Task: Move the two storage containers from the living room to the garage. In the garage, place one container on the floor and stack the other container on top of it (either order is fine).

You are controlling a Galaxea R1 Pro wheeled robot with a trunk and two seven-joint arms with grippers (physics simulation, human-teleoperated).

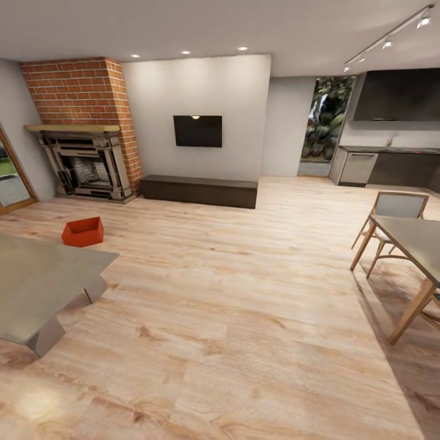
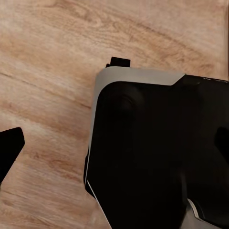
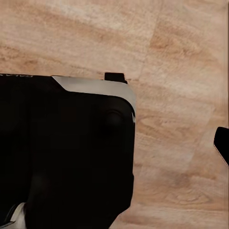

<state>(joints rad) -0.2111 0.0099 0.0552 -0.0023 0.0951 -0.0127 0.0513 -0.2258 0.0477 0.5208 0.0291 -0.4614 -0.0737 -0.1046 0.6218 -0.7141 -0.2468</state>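
Wood planks are lying under me, light and shiny, and my wrist cameras are looking down at them past my own dark body. A black tip is peeking in at the edge, but I cannot tell if my grippers are spread or pressed together. Close by is a grey table. Farther off, one orange-red container is sitting on the living room floor near the brick fireplace. I am guessing it is light, stiff and thin-walled, so I should be pinching its rim.
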